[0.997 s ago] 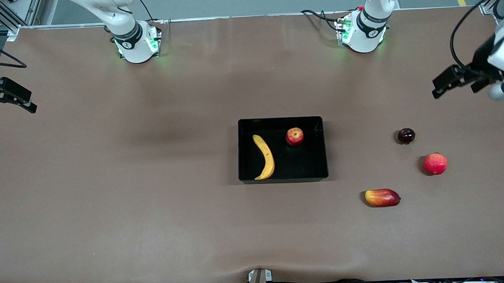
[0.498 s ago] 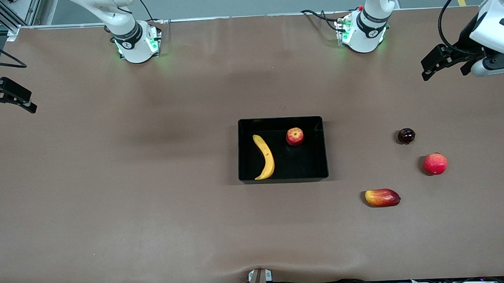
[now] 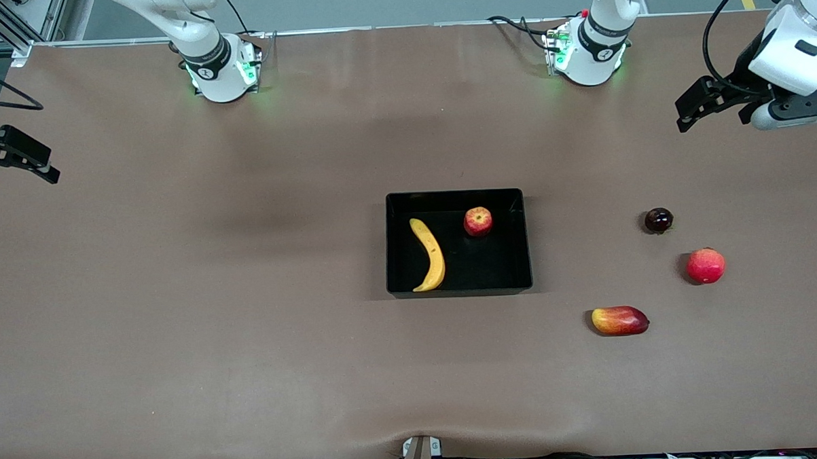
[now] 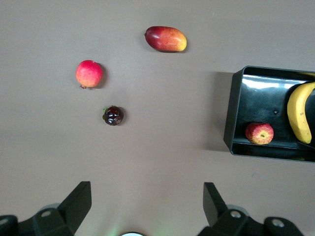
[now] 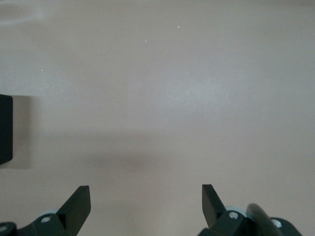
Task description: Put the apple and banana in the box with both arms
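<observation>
The black box (image 3: 526, 239) stands mid-table. The yellow banana (image 3: 429, 254) and the small red apple (image 3: 477, 221) lie inside it, apart from each other. They also show in the left wrist view, the box (image 4: 231, 113) with the apple (image 4: 259, 133) and the banana (image 4: 300, 118). My left gripper (image 3: 692, 107) is open and empty, up over bare table at the left arm's end; its wrist view shows it (image 4: 146, 196) wide open. My right gripper (image 3: 12, 158) is open and empty over the right arm's end; its wrist view shows it (image 5: 145, 199) over bare table.
Three other fruits lie on the table toward the left arm's end: a dark round fruit (image 3: 658, 220), a red-pink round fruit (image 3: 705, 266) and a red-yellow mango-like fruit (image 3: 619, 320). A corner of the box (image 5: 5, 129) shows in the right wrist view.
My left gripper has drawn back toward the robots' side at the table's end. The right arm and the fruits have not moved.
</observation>
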### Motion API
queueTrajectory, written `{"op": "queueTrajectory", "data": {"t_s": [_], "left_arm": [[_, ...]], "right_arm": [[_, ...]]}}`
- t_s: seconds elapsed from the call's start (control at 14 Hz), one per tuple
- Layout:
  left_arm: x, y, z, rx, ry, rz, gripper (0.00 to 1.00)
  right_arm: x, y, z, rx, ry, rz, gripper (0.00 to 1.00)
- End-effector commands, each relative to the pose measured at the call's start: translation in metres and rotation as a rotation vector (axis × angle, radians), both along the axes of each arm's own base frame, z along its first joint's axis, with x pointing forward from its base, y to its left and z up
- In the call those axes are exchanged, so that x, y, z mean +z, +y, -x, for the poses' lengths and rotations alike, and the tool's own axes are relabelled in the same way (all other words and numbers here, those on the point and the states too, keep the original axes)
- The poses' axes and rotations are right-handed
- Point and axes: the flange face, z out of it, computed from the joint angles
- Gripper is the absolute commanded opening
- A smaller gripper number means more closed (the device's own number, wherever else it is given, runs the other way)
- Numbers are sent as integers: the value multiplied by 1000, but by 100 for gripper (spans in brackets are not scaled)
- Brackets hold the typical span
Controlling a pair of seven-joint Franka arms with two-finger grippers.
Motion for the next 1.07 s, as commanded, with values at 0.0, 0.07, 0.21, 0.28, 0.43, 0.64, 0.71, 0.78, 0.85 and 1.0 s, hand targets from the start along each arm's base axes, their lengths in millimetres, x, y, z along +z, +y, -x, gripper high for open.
{"op": "queueTrajectory", "data": {"t_s": [0.0,0.07,0.21,0.28,0.43,0.64,0.71,0.78,0.85,1.0], "left_arm": [[7,1,13,-10,-15,15,100],[7,1,14,-10,-15,14,100],[8,1,14,-10,-23,15,100],[7,1,13,-10,-21,15,100],[6,1,13,-10,-21,15,100],[7,1,13,-9,-23,16,100],[7,2,13,-9,-23,16,100],[7,5,12,-4,-23,16,100],[8,4,13,-4,-24,16,100],[7,4,10,-7,-21,17,100]], "right_arm": [[3,-2,-2,-15,1,-13,100],[3,-2,-2,-15,1,-13,100],[3,-2,-2,-15,1,-13,100],[3,-2,-2,-15,1,-13,100],[3,-2,-2,-15,1,-13,100],[3,-2,-2,-15,1,-13,100],[3,-2,-2,-15,1,-13,100],[3,-2,-2,-15,1,-16,100],[4,-1,-2,-15,-1,-20,100],[4,4,-3,-9,-4,-20,100]]}}
